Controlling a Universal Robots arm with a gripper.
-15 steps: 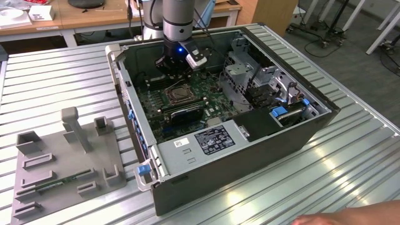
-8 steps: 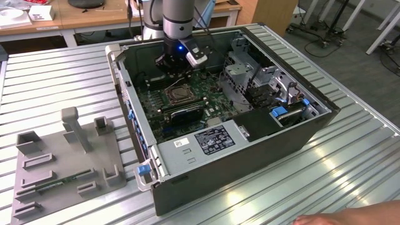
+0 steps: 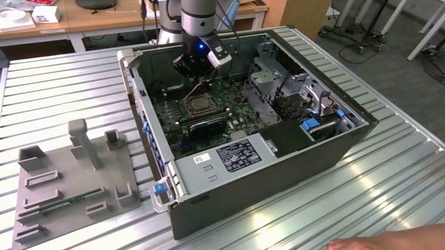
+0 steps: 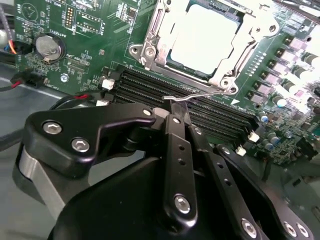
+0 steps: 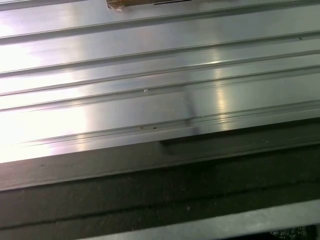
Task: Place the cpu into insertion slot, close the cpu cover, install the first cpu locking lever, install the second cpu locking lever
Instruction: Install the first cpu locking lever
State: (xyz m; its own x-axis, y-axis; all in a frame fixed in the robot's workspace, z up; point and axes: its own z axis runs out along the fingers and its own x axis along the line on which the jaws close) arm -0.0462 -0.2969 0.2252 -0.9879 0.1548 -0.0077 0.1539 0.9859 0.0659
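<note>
As the second wrist view shows, 1 gripper (image 4: 175,107) is clenched on the hooked end of 1 locking lever (image 4: 202,95), just over the black memory slots (image 4: 145,87). Just beyond, 1 cpu (image 4: 205,37) lies in the insertion slot (image 4: 169,59), w/ 1 cpu cover (image 4: 152,47) shut around it. Case wall (image 3: 132,94) and drive cage (image 3: 268,78) close the sides; room is open above.

I'm running this from afar in what looks like a robotics lab; a ribbed aluminium bench (image 3: 56,83) carries an opened computer case (image 3: 230,177) and a grey fixture plate (image 3: 70,179); wooden desks (image 3: 104,21) and wheeled stands (image 3: 361,36) sit behind.
</note>
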